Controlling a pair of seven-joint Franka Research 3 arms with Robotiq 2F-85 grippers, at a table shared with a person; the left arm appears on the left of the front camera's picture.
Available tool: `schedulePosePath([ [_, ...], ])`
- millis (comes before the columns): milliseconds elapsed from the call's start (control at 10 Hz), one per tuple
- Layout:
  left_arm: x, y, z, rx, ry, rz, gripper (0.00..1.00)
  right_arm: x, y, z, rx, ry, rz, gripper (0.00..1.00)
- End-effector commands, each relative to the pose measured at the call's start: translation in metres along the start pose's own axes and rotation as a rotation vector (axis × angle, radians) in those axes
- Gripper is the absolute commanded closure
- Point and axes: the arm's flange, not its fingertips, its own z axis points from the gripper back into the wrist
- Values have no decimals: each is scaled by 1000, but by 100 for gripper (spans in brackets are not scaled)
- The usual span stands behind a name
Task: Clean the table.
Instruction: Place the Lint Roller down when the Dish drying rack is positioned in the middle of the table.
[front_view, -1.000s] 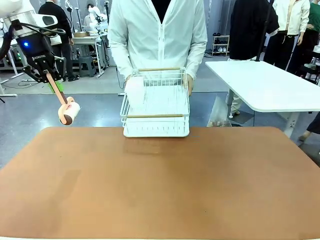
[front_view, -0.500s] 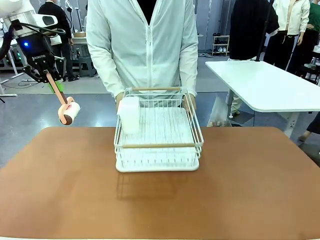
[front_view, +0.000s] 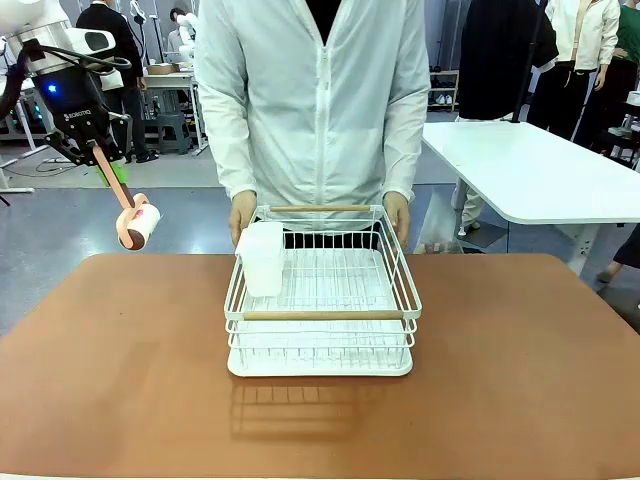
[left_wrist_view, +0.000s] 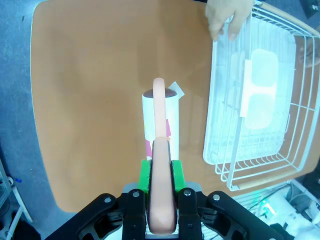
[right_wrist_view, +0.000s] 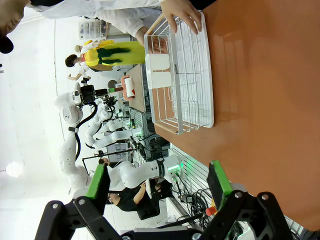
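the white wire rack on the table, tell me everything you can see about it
The rack is a white wire dish-drainer basket with two pale wooden bars as handles, one at the near end and one at the far end. It sits on a white tray base, level, on the middle of the reddish-brown table. A white rectangular plastic holder hangs on its left wall. The person's hands grip its far corners. Otherwise it looks empty.
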Motion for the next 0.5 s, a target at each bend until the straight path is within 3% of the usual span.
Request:
schedulePosePath([
  [0, -1, 2, 2, 12, 4, -5, 81, -2, 3, 0, 3, 0, 1, 0],
  [400, -1, 2, 2, 12, 4, -5, 81, -2, 3, 0, 3, 0, 1, 0],
])
